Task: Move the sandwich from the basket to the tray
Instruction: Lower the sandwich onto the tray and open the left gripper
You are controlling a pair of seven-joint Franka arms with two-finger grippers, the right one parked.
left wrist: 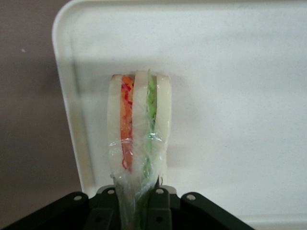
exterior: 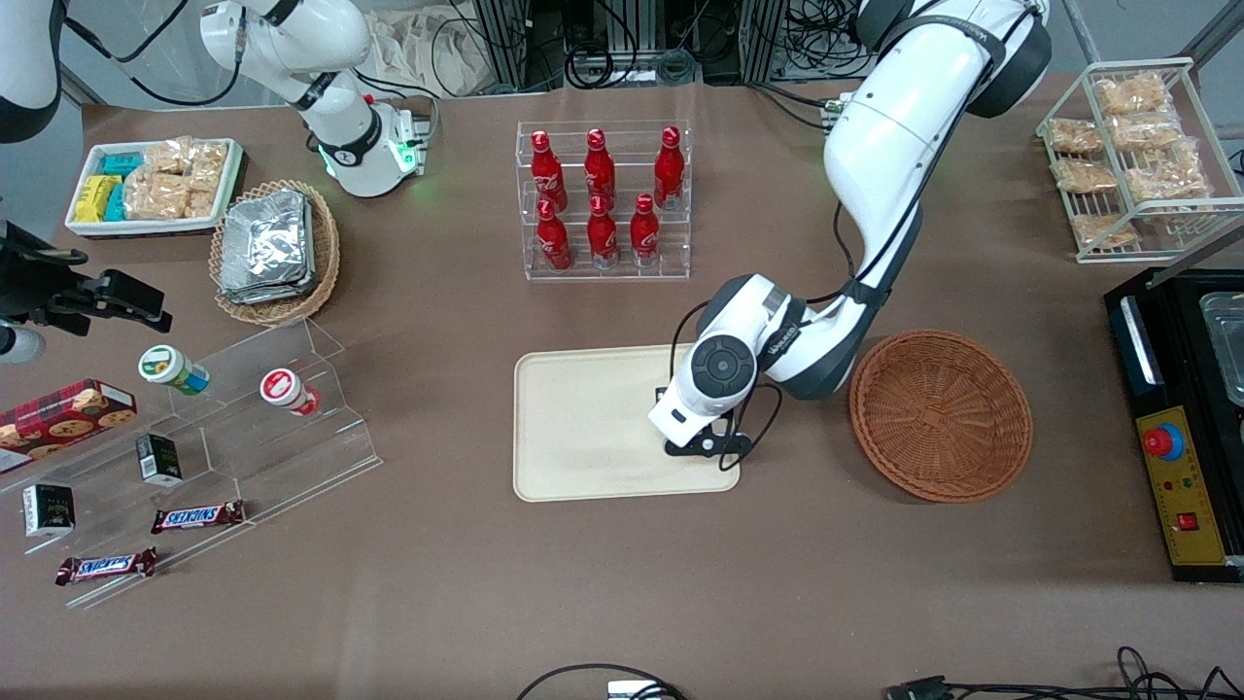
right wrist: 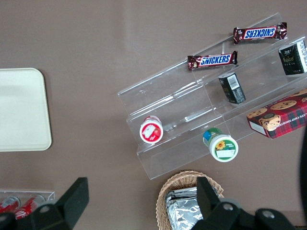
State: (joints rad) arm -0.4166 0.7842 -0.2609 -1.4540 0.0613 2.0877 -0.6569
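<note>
Cream-beige tray (exterior: 583, 428) under the left arm's gripper (exterior: 702, 445), sandwich (left wrist: 139, 127) held over it.

Largest first: the tray lies flat on the brown table (exterior: 622, 603), nearer the front camera than the rack of red bottles (exterior: 603, 199). Just beside it, toward the working arm's end, sits the reddish-brown wicker basket (exterior: 941, 415), with nothing visible in it. The gripper hangs over the tray's edge nearest the basket, its fingers closed on the wrapped sandwich, which points out over the tray's surface near a rounded corner.

Even overhead light, soft shadows; tray (left wrist: 230, 96) washed out, slightly blurred close-up.
</note>
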